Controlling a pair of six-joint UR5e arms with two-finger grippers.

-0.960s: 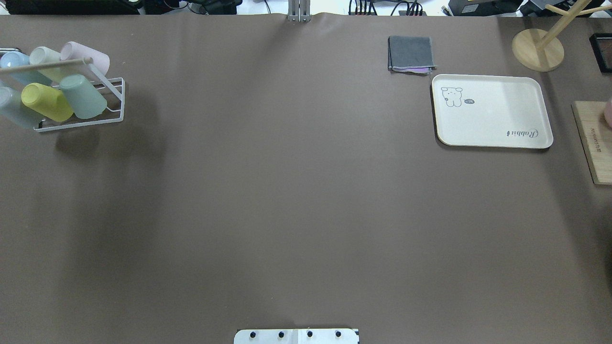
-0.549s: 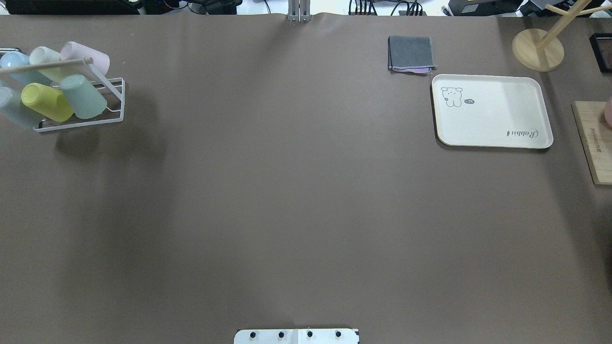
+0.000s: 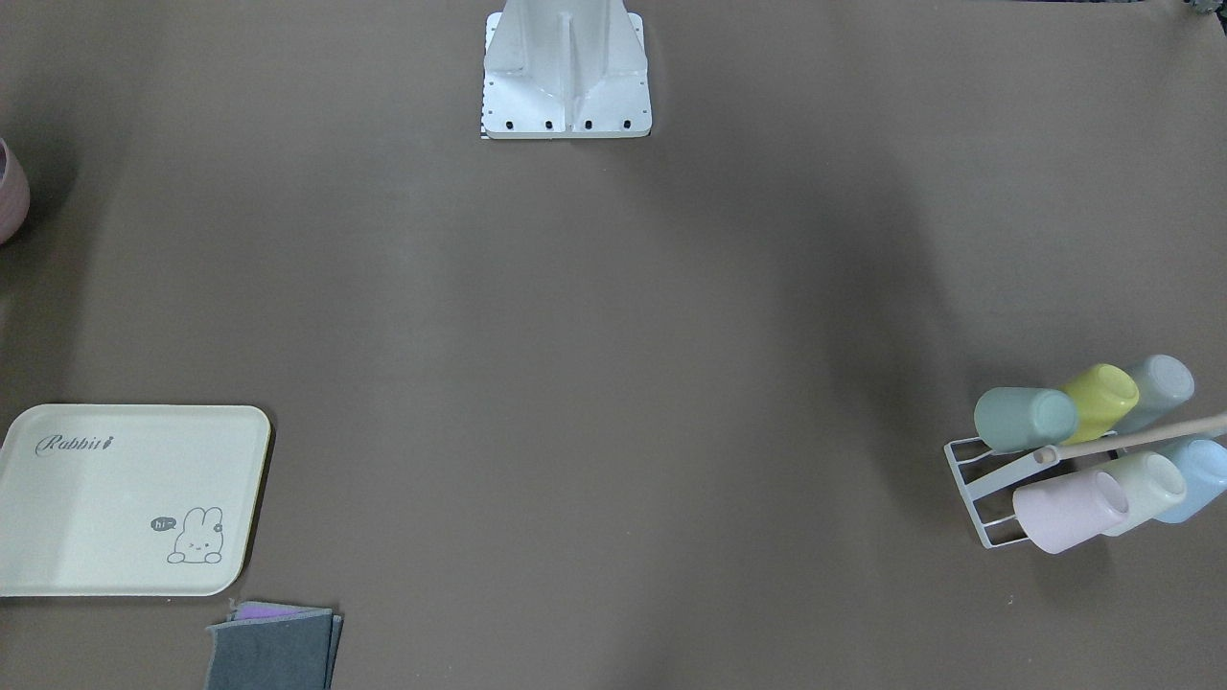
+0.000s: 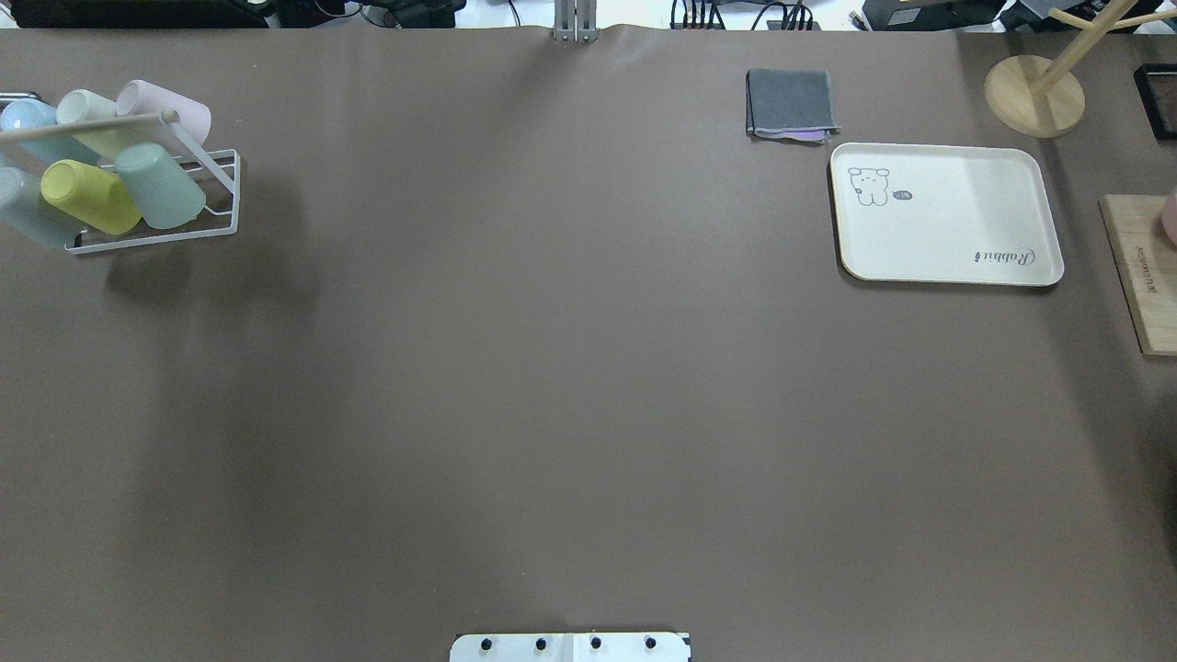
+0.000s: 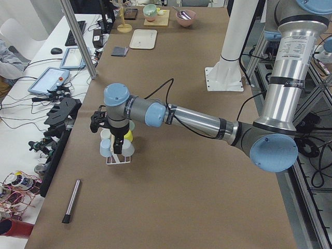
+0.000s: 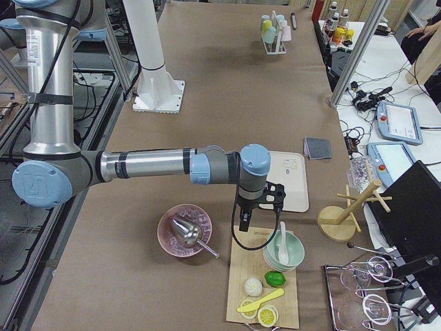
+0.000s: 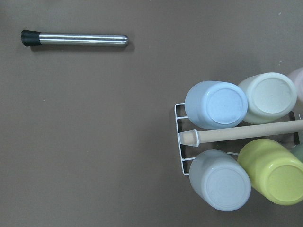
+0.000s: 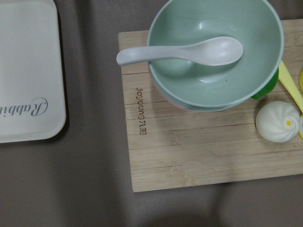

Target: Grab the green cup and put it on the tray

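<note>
Looking from across the table, I see the green cup (image 3: pixel 1026 419) at about 4 o'clock. It is tipped over on a white wire rack (image 3: pixel 966 476) and touches a yellow cup (image 3: pixel 1102 398). A pink cup (image 3: pixel 1064 513) sits on the rack's near side, below a wooden bar (image 3: pixel 1131 441). The tray (image 3: pixel 86 517) lies flat at 8 o'clock, well apart from the green cup. A grey cloth (image 3: pixel 273 652) is just beside its corner.

From above, the rack is at 10 o'clock and the tray at 2 o'clock. The green cup is the one nearest the middle of the table.

From the table's left end, my left gripper (image 5: pixel 119 149) hangs high up, off to the side of the cups, and points down. I cannot tell if its fingers are spread or pressed together. A metal stick (image 5: pixel 71 201) lies at 7 o'clock.

From the right end, my right gripper (image 6: pixel 244 223) points down over the edge of a wooden board (image 6: pixel 242 269), between the tray and a green bowl (image 6: pixel 289 256). I cannot tell its fingers here either.

My left wrist camera looks down on the cup bottoms: a blue cup (image 7: pixel 216 105), a pale cup (image 7: pixel 267 97) and a grey cup (image 7: pixel 220 180). Only a thin bit of the green cup shows, at the 3 o'clock edge.

My right wrist camera shows the tray's corner at 9 o'clock. The bowl at 1 o'clock holds a white spoon (image 8: pixel 180 52), and a white bun (image 8: pixel 279 122) sits at 3 o'clock
</note>
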